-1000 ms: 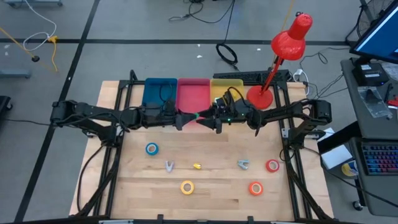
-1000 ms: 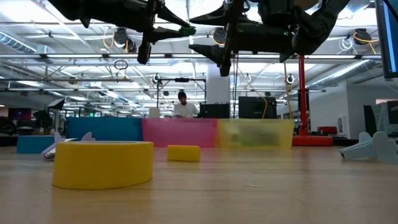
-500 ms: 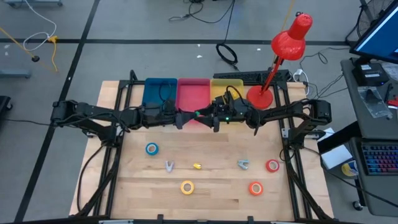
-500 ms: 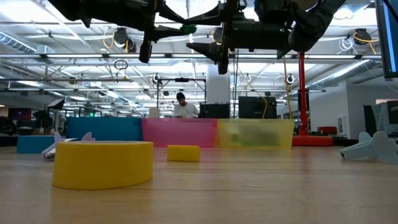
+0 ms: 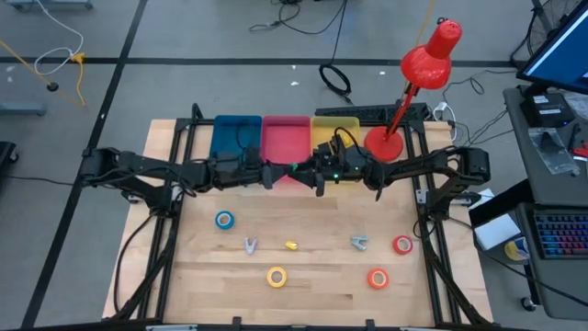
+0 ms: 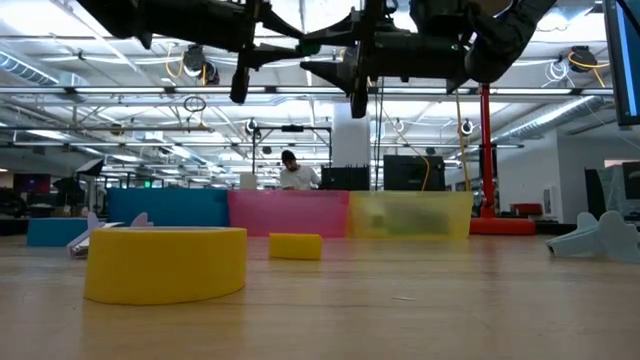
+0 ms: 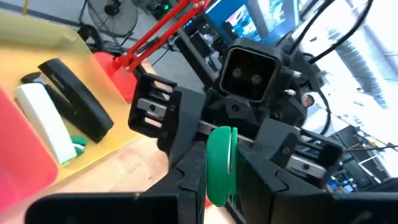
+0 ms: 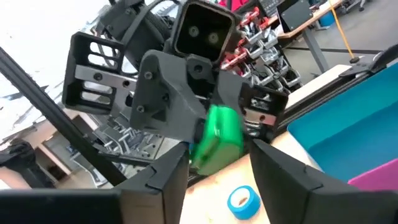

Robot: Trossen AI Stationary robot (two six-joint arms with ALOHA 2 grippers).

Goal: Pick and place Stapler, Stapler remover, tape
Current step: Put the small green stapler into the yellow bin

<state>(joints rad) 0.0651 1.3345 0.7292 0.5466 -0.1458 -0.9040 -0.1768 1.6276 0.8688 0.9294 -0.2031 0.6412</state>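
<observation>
Both grippers are meeting mid-frame over the pink bin (image 5: 286,138): the left gripper (image 5: 276,172) clamping a green stapler, the right gripper (image 5: 310,171) spread around it. Only the left wrist view is showing staplers (image 7: 74,99) lying in the yellow bin (image 7: 37,37).

The wooden table (image 5: 303,230) carries blue, yellow, red and orange tape (image 5: 224,220) rolls below the grippers (image 5: 292,172).

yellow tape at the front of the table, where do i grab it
The yellow tape lies flat, hole up, nothing touching it. Come straight down, probably one finger in the core and one outside, pinching the wall. Both grippers are busy above the pink bin: the left gripper holds a green stapler, with the right gripper open around it.
</observation>
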